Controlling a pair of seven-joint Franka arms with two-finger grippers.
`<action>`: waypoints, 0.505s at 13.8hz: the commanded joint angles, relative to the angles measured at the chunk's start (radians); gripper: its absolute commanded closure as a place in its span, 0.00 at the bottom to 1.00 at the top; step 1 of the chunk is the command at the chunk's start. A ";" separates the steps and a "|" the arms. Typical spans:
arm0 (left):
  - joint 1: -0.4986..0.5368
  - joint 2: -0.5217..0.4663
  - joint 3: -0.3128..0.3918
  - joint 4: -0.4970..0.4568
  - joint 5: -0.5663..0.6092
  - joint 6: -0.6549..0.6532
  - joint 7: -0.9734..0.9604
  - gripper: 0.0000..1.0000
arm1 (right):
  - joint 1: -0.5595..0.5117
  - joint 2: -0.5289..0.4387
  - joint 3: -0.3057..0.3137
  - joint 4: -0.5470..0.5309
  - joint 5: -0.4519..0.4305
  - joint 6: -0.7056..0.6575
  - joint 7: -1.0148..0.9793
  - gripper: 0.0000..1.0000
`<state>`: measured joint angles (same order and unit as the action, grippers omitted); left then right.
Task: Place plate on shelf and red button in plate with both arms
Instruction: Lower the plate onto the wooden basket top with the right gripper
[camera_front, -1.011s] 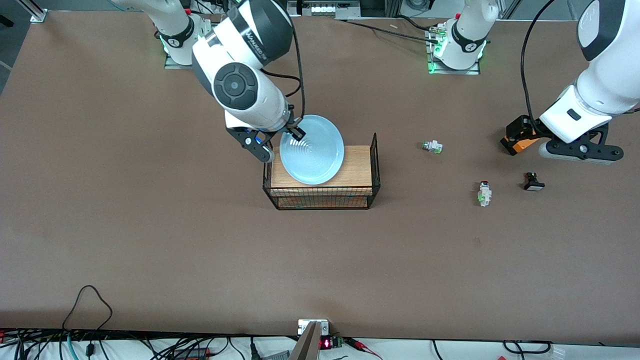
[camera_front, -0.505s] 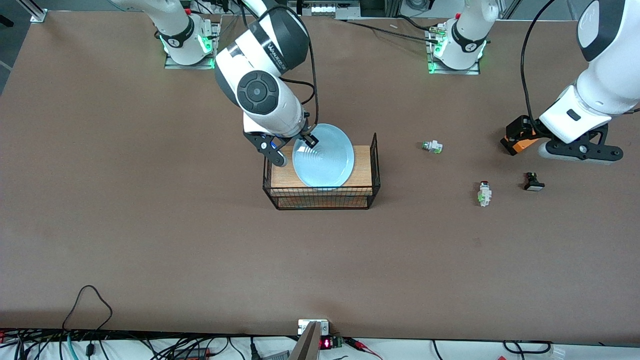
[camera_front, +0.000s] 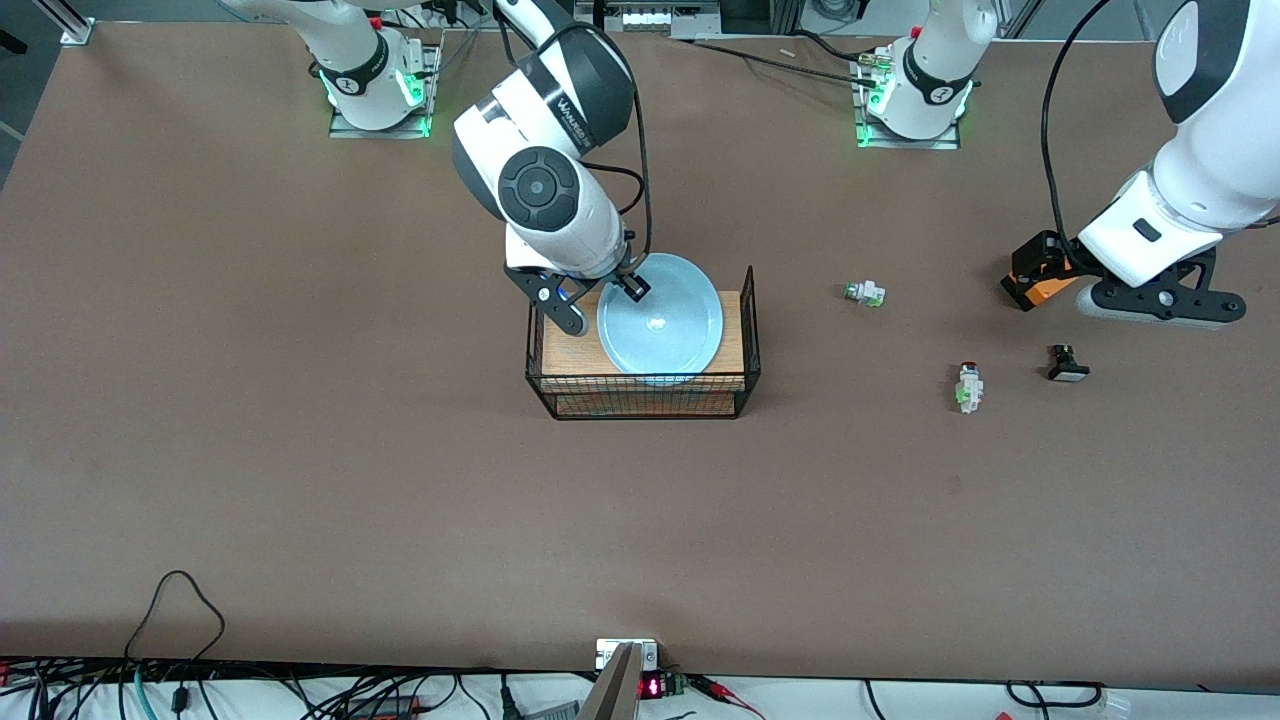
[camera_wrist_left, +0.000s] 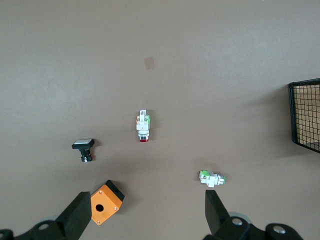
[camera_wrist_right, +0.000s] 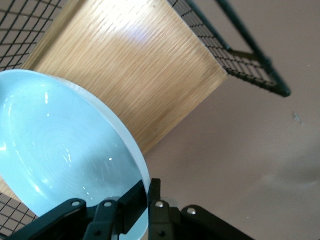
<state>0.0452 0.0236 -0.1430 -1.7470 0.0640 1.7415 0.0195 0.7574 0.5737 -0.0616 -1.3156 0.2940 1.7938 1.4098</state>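
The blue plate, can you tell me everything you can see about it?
The plate is round, shallow and light blue, with a glossy surface that shows faint rings and small bright glints, like glazed ceramic. The right pincer is shut on its rim, at the edge farthest from the front camera. It is over the wooden shelf of the black wire rack, toward the left arm's end. Whether it already rests on the wood cannot be told. Nothing lies in it.

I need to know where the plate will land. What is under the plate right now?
The plate, held at its rim by the shut right gripper, is over the wooden board of the wire rack. The board beneath the plate is covered, so contact cannot be judged.
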 joint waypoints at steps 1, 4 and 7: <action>0.005 -0.002 0.000 -0.003 -0.019 0.007 0.022 0.00 | 0.022 0.012 -0.010 -0.008 -0.030 0.033 0.026 1.00; 0.005 -0.002 0.000 -0.003 -0.021 0.006 0.022 0.00 | 0.040 0.015 -0.010 -0.037 -0.076 0.036 0.024 1.00; 0.004 -0.001 0.000 -0.003 -0.019 0.006 0.022 0.00 | 0.054 0.015 -0.010 -0.065 -0.108 0.036 0.023 1.00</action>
<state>0.0452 0.0236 -0.1430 -1.7470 0.0640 1.7415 0.0195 0.7901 0.5943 -0.0618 -1.3504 0.2165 1.8214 1.4122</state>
